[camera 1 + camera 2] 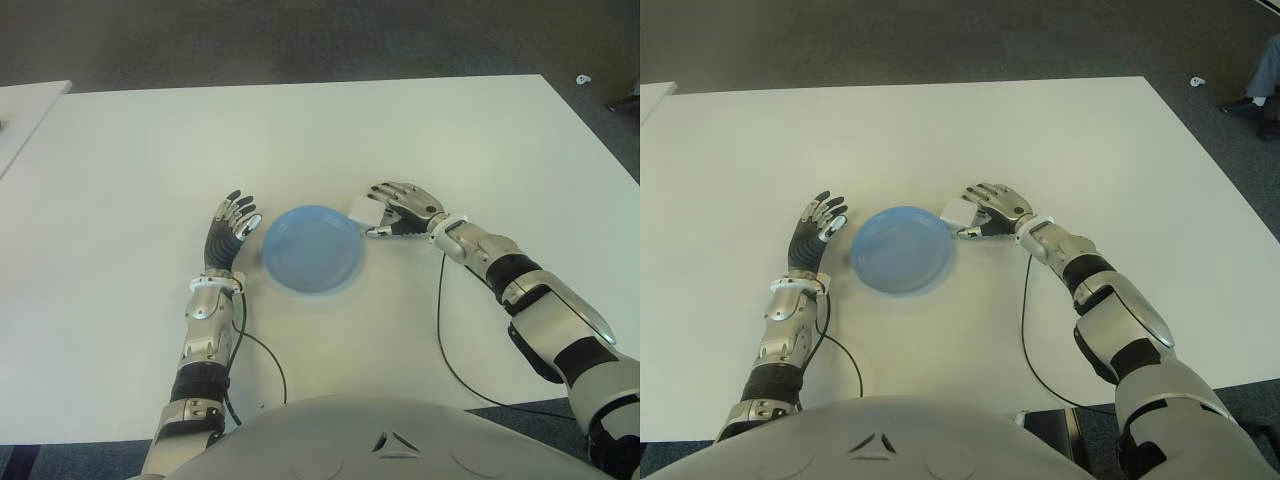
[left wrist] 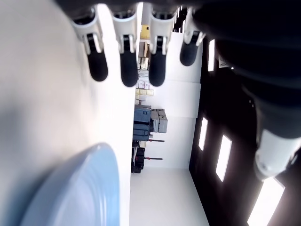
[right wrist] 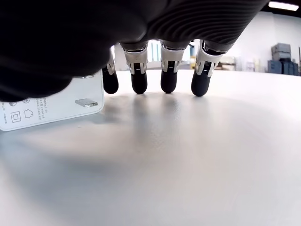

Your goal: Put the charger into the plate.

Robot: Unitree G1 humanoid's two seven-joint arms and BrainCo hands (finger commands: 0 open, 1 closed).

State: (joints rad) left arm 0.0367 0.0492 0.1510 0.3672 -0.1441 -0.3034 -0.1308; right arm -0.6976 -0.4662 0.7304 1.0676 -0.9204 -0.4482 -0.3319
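Lying on the white worktop (image 1: 420, 130) just beside the blue plate (image 1: 313, 247), the charger (image 1: 362, 210) touches the right hand (image 1: 400, 208), fingers relaxed, gripping nothing. Left hand (image 1: 228, 232) spreads beside the plate's left.

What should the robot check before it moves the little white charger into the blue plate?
1. Charger in view, beside the plate's right rim: ok.
2. Blue plate has nothing in it: ok.
3. Right hand next to the charger: ok.
4. Right hand actually gripping the charger: not ok; in the right wrist view the fingers hang spread with their tips near the table and the charger lies beside them.
5. Left hand out of the way, open on the plate's left: ok.
6. Charger touching the plate rim: cannot tell.
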